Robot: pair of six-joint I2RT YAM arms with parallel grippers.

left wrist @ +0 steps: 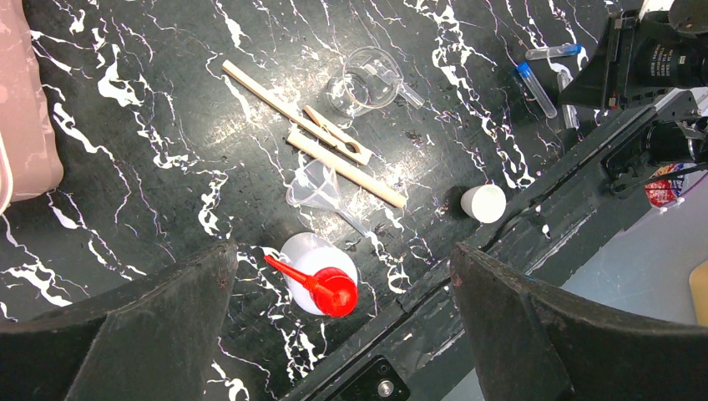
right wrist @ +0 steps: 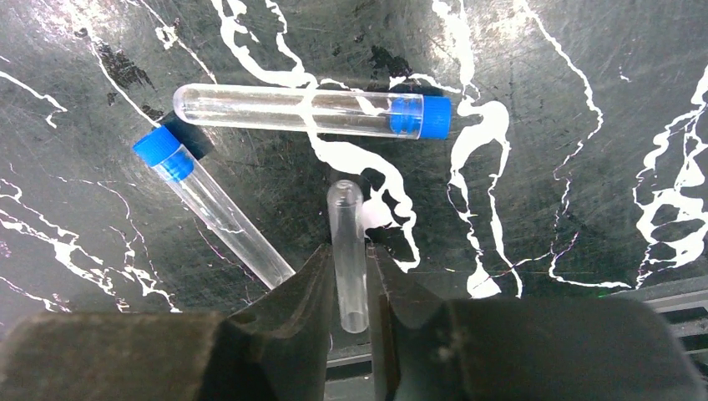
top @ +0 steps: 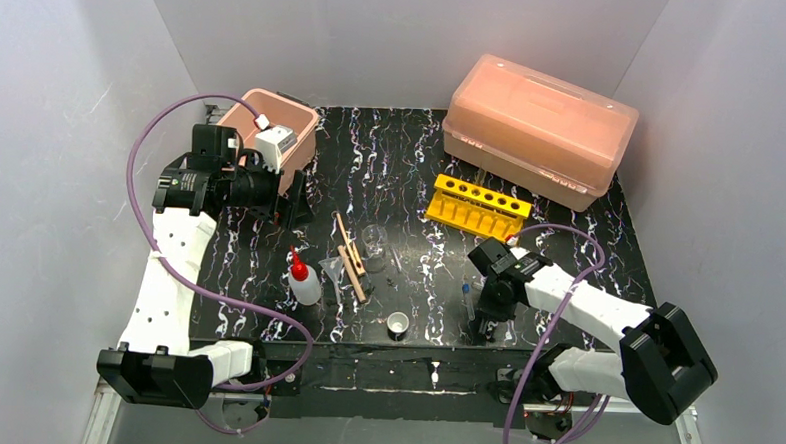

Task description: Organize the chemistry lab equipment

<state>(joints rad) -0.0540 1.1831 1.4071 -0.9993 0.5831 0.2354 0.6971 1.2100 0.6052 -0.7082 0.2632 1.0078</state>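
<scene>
My right gripper (right wrist: 351, 263) (top: 484, 326) is shut on a clear uncapped tube (right wrist: 346, 242) low over the front right of the mat. Two blue-capped tubes (right wrist: 309, 110) (right wrist: 209, 205) lie flat just beyond it. The yellow rack (top: 477, 208) stands behind, its holes showing nothing in them. My left gripper (left wrist: 342, 251) (top: 292, 206) hangs open and holds nothing, high above the white squeeze bottle (left wrist: 321, 284) (top: 304, 281) with its red nozzle. Mid-mat lie the wooden clamps (left wrist: 334, 142) (top: 350, 258) and the glass beaker (left wrist: 363, 79) (top: 374, 243). The tiny white cup (left wrist: 483, 203) (top: 397, 325) is near the front edge.
A clear funnel (left wrist: 316, 185) lies between the clamps and the bottle. A big pink lidded box (top: 538, 128) sits at the back right, an open pink bin (top: 273, 127) at the back left behind my left wrist. The mat's front edge (top: 404, 348) runs just beyond the cup.
</scene>
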